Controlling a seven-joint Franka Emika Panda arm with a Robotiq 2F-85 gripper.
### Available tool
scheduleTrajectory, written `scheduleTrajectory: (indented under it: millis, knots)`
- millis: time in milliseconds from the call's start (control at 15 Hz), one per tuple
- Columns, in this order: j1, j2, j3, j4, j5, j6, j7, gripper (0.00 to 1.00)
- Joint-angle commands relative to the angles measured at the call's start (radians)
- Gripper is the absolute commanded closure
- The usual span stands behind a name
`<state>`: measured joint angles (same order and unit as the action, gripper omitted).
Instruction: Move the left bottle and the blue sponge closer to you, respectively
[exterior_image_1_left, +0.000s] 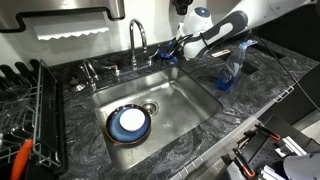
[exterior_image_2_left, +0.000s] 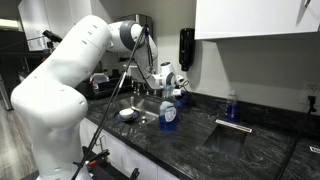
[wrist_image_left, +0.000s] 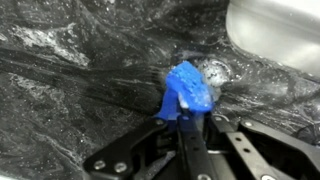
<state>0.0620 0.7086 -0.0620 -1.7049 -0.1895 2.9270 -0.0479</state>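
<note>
Between the fingertips of the gripper (wrist_image_left: 186, 122), in the wrist view, sits the blue sponge (wrist_image_left: 188, 88). It is tilted on edge rather than lying flat, and its lower end narrows down into the gap where the dark fingers close on it. The jaws look clamped on the sponge. Whether its lower edge touches the surface or hangs just above it cannot be told. Under it is the dark marbled counter (wrist_image_left: 60, 80), and the grey metal of the sink (wrist_image_left: 275, 35) shows at the upper right corner of that view, near the sponge.

In an exterior view the gripper (exterior_image_1_left: 168, 50) is beside the faucet (exterior_image_1_left: 137, 40), at the back rim of the sink (exterior_image_1_left: 190, 100), with the white arm (exterior_image_1_left: 215, 30) reaching in from the upper right. The sponge shows as a small blue patch there.

The left bottle (exterior_image_1_left: 228, 75) stands upright on the counter beside the sink, apart from the gripper and under the forearm. In an exterior view the same bottle (exterior_image_2_left: 168, 117) stands near the counter's front edge, lower in the picture than the gripper (exterior_image_2_left: 172, 88) and not touching it. A second small bottle (exterior_image_2_left: 232, 107) stands further off, near the wall.

A round blue-and-white plate (exterior_image_1_left: 129, 123) lies in the sink basin, and a dish rack (exterior_image_1_left: 30, 110) stands at the far side of the counter.
</note>
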Motion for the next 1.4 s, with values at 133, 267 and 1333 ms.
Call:
scheduleTrajectory:
  millis: [133,267,1333]
  knots:
    - [0.112,-0.072,-0.129,-0.05,-0.039,-0.033,0.097,0.97]
    - [0.146,-0.092,-0.162,-0.066,-0.054,-0.045,0.129,0.97]
    - [0.181,-0.393,-0.17,-0.419,-0.158,-0.195,0.316,0.97]
